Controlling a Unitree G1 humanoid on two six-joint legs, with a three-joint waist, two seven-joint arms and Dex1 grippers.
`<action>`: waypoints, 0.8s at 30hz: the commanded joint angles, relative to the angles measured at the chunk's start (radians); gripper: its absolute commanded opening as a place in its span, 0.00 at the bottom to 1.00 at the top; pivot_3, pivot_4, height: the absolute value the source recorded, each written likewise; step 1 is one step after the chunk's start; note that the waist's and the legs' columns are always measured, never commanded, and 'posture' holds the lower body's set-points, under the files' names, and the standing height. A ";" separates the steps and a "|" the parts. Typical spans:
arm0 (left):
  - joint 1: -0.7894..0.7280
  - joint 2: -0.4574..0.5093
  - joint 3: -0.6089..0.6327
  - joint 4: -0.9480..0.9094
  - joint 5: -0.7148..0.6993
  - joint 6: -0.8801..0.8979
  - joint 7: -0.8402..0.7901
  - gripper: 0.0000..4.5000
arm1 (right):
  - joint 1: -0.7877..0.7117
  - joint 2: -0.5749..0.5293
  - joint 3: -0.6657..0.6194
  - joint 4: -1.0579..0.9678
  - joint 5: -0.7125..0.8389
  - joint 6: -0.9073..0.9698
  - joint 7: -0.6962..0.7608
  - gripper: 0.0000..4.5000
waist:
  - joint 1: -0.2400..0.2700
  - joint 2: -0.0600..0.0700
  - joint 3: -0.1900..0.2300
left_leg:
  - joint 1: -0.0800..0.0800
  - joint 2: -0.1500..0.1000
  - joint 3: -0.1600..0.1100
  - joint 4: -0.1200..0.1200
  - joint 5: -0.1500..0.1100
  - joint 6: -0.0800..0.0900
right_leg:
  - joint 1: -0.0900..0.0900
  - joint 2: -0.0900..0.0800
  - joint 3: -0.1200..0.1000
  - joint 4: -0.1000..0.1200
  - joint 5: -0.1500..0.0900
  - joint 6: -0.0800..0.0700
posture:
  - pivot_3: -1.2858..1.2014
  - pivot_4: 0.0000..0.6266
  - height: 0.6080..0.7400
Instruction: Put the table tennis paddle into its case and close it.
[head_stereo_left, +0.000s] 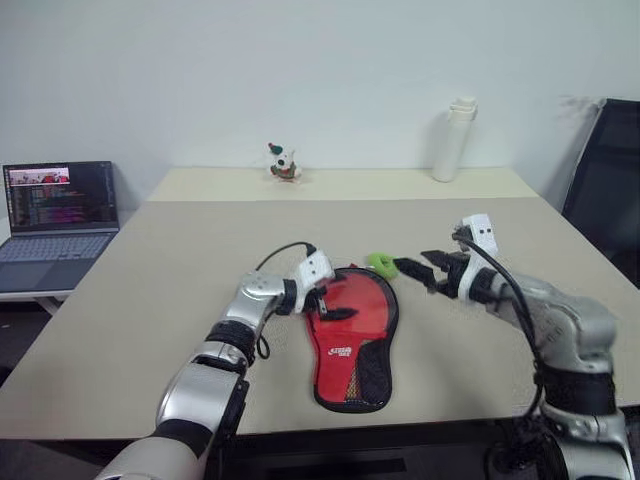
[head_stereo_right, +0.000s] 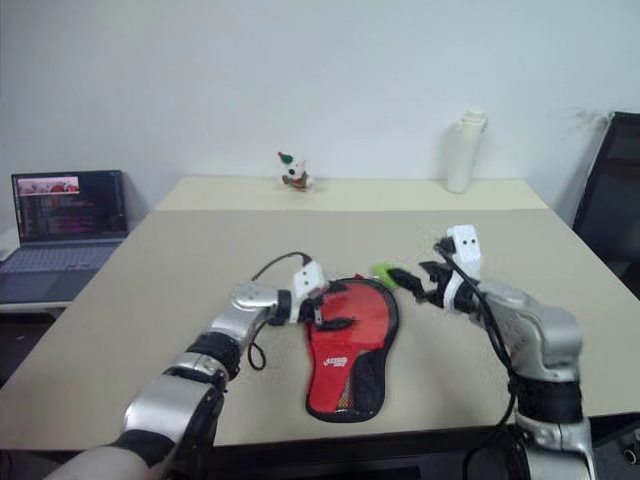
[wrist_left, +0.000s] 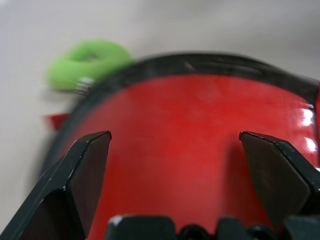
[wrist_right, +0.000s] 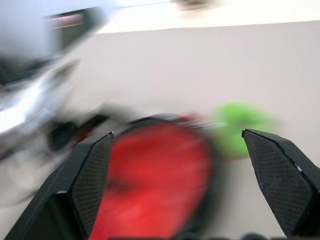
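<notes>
Only a white logo shows on the red case (head_stereo_left: 349, 340), lettering too small to read; it lies flat on the table (head_stereo_left: 180, 260) btwn both arms. Left gripper (head_stereo_left: 333, 306) over its round end, fingers apart; right gripper (head_stereo_left: 420, 267) near the green object (head_stereo_left: 381, 263), fingers apart, holding nothing.

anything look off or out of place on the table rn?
Nothing spilled or damaged. The case lies flat on the table, a small green object at its rounded end. A figurine and white bottle stand upright at the far edge. Both end effectors are open, holding nothing.
</notes>
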 joint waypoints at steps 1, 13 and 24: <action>0.010 0.000 -0.010 0.003 0.003 -0.003 0.015 0.99 | -0.074 0.030 0.044 0.181 -0.080 -0.157 0.002 1.00 | -0.002 0.001 0.000 | 0.001 0.000 0.000 -0.001 0.000 0.000 | 0.000 0.000 0.001 0.000 0.000 -0.001 | 0.52 0.24 1.00; 0.069 0.023 -0.019 -0.073 -0.014 0.018 0.009 0.99 | -0.402 0.156 0.051 1.063 -0.276 -0.689 -0.084 1.00 | -0.002 0.002 0.000 | 0.001 0.001 0.000 -0.001 0.000 0.000 | 0.000 0.000 0.002 0.001 0.001 -0.001 | 0.52 0.24 1.00; 0.098 0.039 -0.036 -0.131 -0.013 0.043 0.013 1.00 | -0.430 0.205 0.049 1.271 -0.360 -0.782 -0.095 0.72 | -0.004 0.002 0.000 | 0.003 0.001 -0.001 -0.001 0.000 0.000 | 0.000 -0.001 0.003 0.003 0.001 -0.001 | 0.52 0.24 1.00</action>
